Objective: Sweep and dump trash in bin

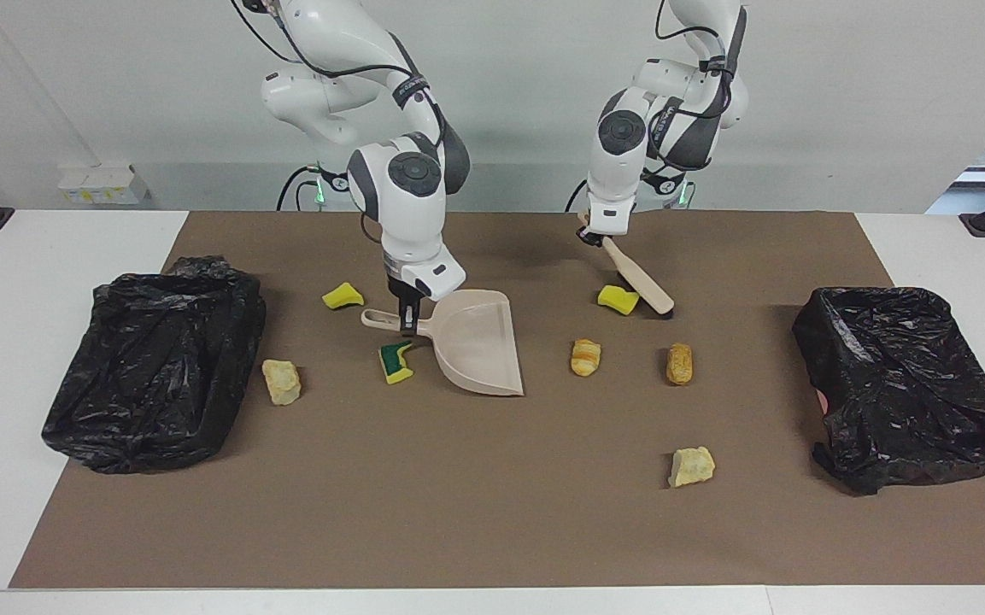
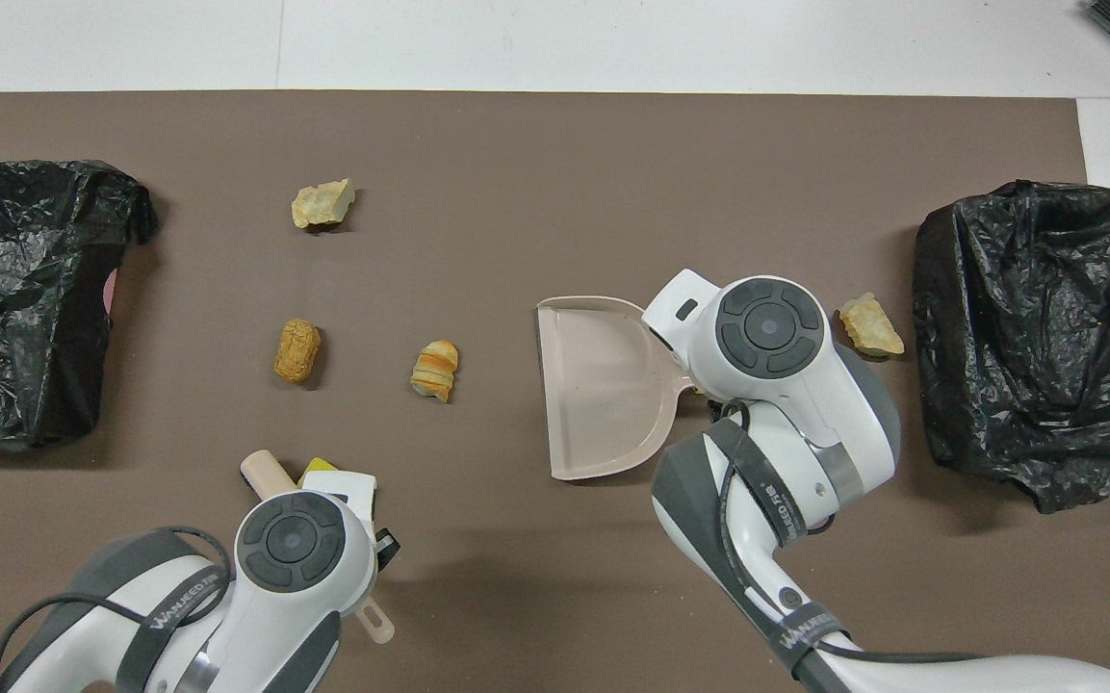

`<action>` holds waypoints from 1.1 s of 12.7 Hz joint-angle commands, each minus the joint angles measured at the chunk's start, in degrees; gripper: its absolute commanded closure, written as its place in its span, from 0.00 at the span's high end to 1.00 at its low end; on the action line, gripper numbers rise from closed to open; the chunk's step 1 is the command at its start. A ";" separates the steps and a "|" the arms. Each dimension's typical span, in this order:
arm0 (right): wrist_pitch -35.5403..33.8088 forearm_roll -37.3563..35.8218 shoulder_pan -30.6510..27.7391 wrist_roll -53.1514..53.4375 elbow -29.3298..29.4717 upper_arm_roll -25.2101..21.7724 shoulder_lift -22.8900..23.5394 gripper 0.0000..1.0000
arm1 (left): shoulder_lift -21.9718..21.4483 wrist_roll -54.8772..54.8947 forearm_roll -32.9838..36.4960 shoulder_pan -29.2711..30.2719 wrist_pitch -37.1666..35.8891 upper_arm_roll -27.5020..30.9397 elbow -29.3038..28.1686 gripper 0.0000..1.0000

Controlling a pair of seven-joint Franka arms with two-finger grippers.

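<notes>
Beige brush [image 1: 639, 278], clamped in the left gripper [image 1: 592, 237], touches the yellow sponge [image 1: 618, 299], yet the dustpan [image 1: 479, 342], pinched by the right gripper [image 1: 407, 323], sits well apart toward the right arm's end, so trash may skid wide.

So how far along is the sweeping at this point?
Nothing looks binned yet. All seven scraps lie on the mat, among them the green-and-yellow sponge beside the dustpan. In hand: the right gripper is shut on the dustpan's handle, and the left gripper is shut on the brush, whose head is against a yellow sponge piece. Left: sweeping every scrap into the pan and dumping it into a black bin.
</notes>
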 commanded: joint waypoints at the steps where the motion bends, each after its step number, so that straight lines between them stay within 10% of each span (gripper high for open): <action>1: 3.16 -0.42 1.11 0.26 -1.33 0.32 0.99 0.00 | 2.20 5.19 -2.31 -2.10 3.84 0.70 1.99 0.00; 14: -0.42 -0.51 3.05 0.62 -0.36 0.32 2.31 0.00 | 5.36 26.89 -3.10 4.47 -0.99 1.49 9.47 0.00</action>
